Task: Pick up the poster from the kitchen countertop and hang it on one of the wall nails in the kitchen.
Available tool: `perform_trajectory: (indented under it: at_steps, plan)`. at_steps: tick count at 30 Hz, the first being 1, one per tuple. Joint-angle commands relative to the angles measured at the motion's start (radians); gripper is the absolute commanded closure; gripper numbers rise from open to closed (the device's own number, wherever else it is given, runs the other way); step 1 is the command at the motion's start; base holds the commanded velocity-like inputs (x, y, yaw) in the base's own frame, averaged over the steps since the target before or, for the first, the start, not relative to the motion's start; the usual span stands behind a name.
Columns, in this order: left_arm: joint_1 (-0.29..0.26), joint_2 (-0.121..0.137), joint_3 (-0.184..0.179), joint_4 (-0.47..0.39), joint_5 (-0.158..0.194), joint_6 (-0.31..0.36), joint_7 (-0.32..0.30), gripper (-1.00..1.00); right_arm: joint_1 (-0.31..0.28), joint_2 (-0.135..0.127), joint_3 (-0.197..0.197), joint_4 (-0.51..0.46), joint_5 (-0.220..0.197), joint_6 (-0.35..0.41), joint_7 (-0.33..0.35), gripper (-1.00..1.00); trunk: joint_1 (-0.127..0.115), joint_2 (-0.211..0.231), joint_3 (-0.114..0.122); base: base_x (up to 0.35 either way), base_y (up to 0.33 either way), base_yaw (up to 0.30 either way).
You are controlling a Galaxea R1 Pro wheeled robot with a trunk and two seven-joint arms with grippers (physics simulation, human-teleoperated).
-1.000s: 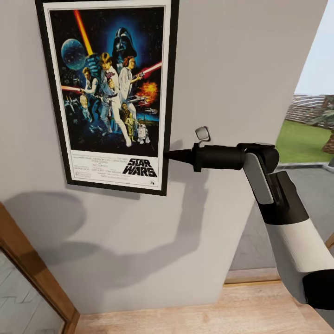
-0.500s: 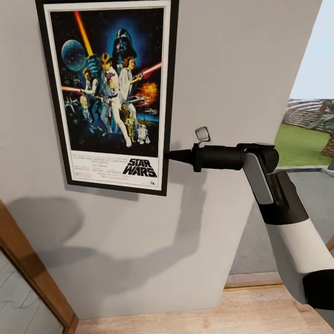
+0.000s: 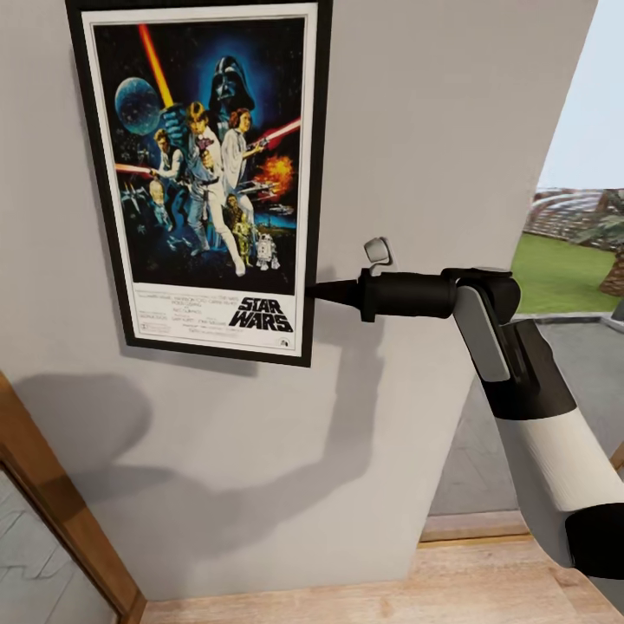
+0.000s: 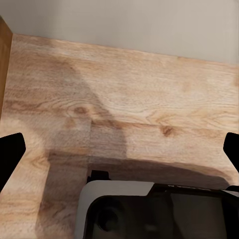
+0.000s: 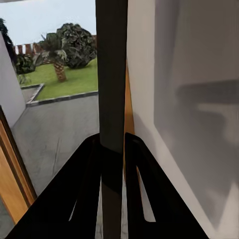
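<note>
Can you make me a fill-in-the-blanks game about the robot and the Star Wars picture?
1. The right gripper pinches the poster by its ____ edge.
2. The poster is held a little off the grey ____.
3. The floor under the left gripper looks made of ____.
4. The big words low on the poster say STAR ____.

Missing words: right; wall; wood; WARS

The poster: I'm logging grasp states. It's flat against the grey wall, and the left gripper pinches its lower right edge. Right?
Not quite. The arm is wrong: it is the right gripper whose jaws are shut on the lower right edge of the poster, as the head view shows, and the right wrist view shows its dark edge between the jaws. The poster isn't flat against the grey wall either, but held a little off it.
</note>
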Motion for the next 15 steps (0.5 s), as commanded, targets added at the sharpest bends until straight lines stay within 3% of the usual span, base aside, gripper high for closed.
perform_trajectory:
  at_steps: [1,15]
  plan:
    - [0.0,0.0,0.002,-0.001,0.005,0.0,-0.006,-1.0,-0.001,-0.001,0.001,0.0,-0.004,0.005,0.0,1.0,0.001,-0.002,-0.002,0.0,0.0,0.0]
    - [0.0,0.0,0.002,0.0,0.005,0.0,-0.006,-1.0,-0.001,0.0,0.003,0.029,-0.004,0.004,-0.001,1.0,0.001,-0.002,-0.002,0.0,0.0,0.0]
